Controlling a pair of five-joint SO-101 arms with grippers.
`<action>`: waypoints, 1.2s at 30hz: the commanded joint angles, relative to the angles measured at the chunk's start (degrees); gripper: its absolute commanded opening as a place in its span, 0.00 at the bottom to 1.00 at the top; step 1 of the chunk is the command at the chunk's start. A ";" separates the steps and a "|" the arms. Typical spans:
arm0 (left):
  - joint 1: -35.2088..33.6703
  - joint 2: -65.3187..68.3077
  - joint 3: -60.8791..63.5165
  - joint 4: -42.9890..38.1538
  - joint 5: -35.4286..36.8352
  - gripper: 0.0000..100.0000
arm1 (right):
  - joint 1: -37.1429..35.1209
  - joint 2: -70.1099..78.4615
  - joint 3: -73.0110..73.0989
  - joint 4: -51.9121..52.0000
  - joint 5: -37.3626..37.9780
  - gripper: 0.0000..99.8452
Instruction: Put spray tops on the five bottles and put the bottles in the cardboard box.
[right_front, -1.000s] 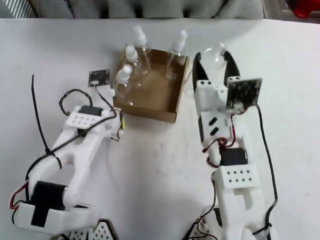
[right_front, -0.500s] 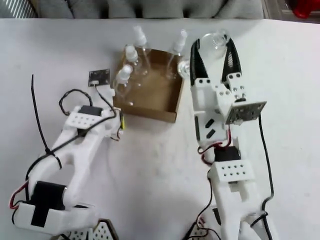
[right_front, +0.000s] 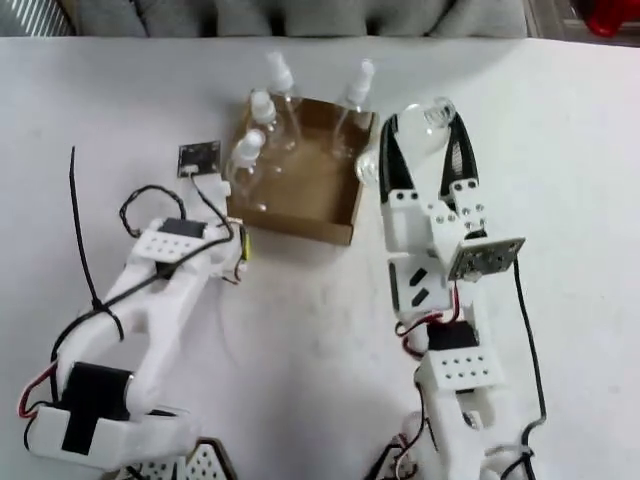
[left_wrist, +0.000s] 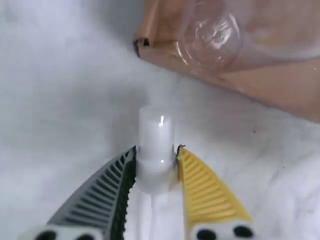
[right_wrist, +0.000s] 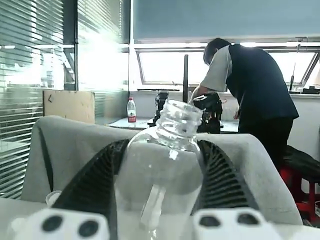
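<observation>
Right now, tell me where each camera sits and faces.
High view: overhead, looking down on both arms and the cardboard box.
Left wrist view: on that wrist, facing its fingers gripping a spray top.
Right wrist view: on that wrist, facing its fingers around a bottle.
Shared: high and left wrist both show the box.

Four capped bottles in box; fifth bottle uncapped, one spray top loose.

Cardboard box (right_front: 300, 226): brown, shallow, open-topped, mid-table. Capped bottles (right_front: 247, 150): four, clear, standing inside along far and left walls, white tops fitted. Fifth bottle (right_wrist: 165, 170): clear, round-shouldered, threaded neck bare, upright, clamped in right gripper (right_front: 428, 110) just beside box's right wall. Loose spray top (left_wrist: 156, 131): white, pinched in left gripper (left_wrist: 155, 150), near a box corner.
</observation>
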 joint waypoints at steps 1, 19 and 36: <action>-0.66 -3.03 -0.44 -2.55 -0.62 0.02 | -1.45 -6.73 1.32 5.05 -0.35 0.02; -0.48 -2.68 -0.35 -2.55 -0.62 0.02 | 3.74 -21.32 -5.45 50.77 0.00 0.02; -0.66 -2.68 -0.35 -2.55 -0.62 0.02 | 14.37 8.40 -25.85 78.55 10.46 0.02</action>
